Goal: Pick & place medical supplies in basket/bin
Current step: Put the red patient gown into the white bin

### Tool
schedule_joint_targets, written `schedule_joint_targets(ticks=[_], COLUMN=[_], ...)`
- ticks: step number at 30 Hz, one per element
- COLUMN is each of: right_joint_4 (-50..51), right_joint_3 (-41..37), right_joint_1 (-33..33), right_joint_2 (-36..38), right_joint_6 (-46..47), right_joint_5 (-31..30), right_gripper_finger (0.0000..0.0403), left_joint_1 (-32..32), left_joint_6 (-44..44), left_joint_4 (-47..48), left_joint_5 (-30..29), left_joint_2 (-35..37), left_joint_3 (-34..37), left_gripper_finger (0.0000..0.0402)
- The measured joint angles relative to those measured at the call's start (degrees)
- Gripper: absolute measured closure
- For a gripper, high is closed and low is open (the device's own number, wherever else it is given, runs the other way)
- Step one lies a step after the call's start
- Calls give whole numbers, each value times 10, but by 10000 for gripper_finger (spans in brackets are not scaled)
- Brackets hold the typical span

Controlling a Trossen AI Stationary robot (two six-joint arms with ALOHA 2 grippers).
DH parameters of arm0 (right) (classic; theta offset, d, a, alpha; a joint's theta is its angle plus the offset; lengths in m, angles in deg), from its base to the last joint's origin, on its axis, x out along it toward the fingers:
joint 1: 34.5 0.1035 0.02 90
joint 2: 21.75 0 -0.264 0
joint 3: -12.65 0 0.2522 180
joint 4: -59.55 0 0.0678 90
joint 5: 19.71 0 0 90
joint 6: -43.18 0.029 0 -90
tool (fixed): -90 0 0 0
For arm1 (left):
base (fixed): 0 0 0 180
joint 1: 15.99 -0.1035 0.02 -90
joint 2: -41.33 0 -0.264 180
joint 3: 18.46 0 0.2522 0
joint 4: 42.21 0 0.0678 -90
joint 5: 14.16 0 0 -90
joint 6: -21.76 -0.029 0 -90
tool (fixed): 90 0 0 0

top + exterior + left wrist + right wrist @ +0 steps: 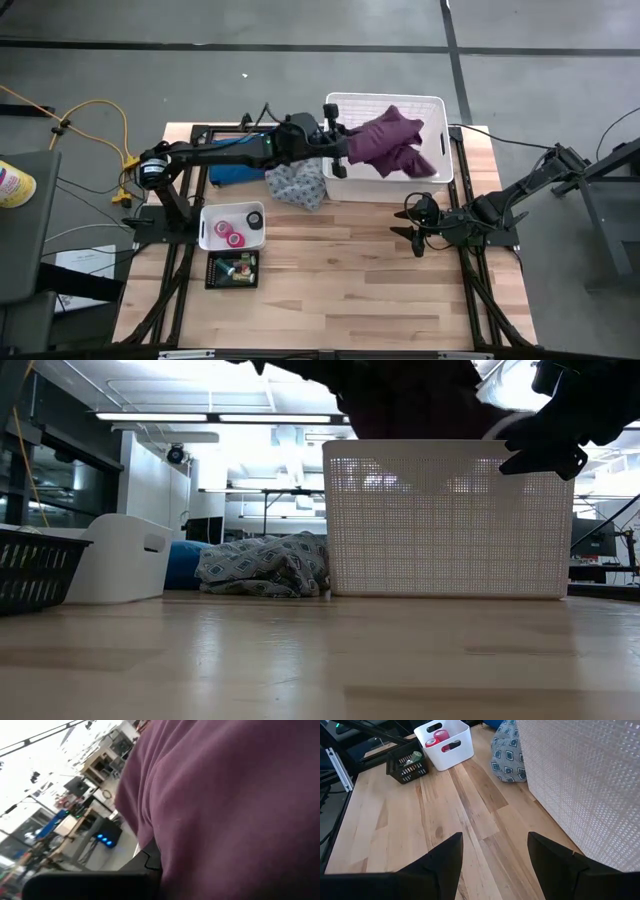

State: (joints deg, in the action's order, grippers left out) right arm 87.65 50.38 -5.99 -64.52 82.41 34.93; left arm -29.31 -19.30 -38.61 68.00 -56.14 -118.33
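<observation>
Maroon garment [392, 146] over basket rim [385, 98]

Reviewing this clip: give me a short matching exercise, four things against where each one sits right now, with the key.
Things:
1. maroon garment
2. grey-patterned cloth
3. pink rolls
4. right end effector

Places:
A. inside the small white tray
B. open, above bare table
C. on the table beside the white basket
D. over the white basket, held by the shut left end effector

Pairs: 1-D, 2-C, 3-A, 4-B
</observation>
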Motion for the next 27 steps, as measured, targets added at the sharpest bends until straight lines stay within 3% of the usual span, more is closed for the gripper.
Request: schedule_joint_targets(ticks=[9,18,27], right_joint_4=[0,0,-1], right_joint_3=[0,0,0], right_joint_1=[0,0,0], right_joint_2=[0,0,0], right_joint_6=[0,0,0], right_joint_5=[0,0,0], right_gripper_finger=[192,192,192], left_joint_1=[-35,-58,-71], left_joint_6=[1,-12,-16], left_joint_4=[-6,-4,-69], left_joint_5=[20,85,82], left_joint_2=[0,0,-52], left_joint_3=[0,0,-1], left_gripper_finger=[367,367,367])
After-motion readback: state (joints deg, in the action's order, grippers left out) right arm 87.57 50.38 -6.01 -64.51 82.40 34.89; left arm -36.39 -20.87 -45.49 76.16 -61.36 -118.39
